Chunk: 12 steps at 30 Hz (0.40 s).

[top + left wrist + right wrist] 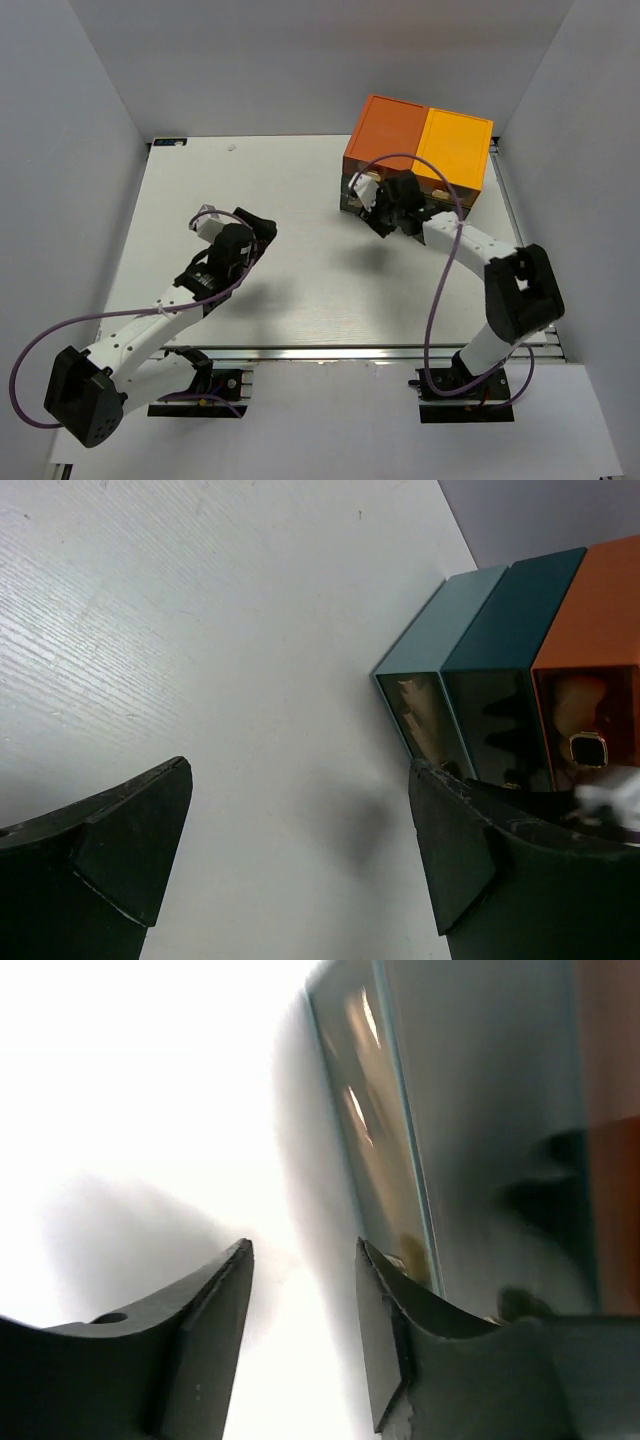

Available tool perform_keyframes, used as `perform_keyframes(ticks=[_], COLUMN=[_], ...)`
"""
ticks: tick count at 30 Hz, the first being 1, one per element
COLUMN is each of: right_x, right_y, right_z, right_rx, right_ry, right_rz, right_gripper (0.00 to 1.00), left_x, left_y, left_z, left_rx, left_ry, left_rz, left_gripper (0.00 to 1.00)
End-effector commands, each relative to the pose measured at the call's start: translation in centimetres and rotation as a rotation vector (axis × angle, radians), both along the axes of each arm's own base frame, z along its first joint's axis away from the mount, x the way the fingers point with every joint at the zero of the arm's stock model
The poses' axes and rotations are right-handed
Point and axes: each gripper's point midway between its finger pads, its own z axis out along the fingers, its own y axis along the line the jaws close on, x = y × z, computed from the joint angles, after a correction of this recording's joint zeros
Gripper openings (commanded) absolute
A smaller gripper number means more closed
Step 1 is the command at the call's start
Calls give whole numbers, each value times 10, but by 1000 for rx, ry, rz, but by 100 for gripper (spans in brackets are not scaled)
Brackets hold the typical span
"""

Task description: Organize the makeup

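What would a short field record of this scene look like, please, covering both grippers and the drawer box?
drawer box: far right of the table, orange top, teal and orange sections
left gripper: open, empty, over bare table
right gripper: open, nothing between fingers, at the drawer box's front
makeup: tan items dimly visible behind the clear front; kinds unclear

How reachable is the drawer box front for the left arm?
Probably yes: only table lies between the open left pincer and the drawer box, though the right pincer crowds its front.
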Motion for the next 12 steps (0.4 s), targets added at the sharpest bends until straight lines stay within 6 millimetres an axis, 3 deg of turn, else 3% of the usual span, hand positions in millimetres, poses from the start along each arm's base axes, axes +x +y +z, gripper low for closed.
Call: perform_keyframes(ticks=[1, 4, 7, 12], right_x=[-46, -45, -41, -28], right_y=[43, 51, 53, 38], right_z=[49, 81, 119, 150], right_rx=[339, 473, 586, 643], right_ry=[225, 304, 293, 189], right_rz=[8, -147, -194, -255], right_gripper=[52, 57, 59, 57], left_x=[-1, -2, -2, 1], left_y=[0, 0, -4, -11], left_z=[17, 22, 32, 44], left_rx=[-15, -12, 14, 71], left_ry=[-84, -112, -150, -184], left_rz=[-32, -51, -95, -160], left_gripper=[98, 98, 98, 98])
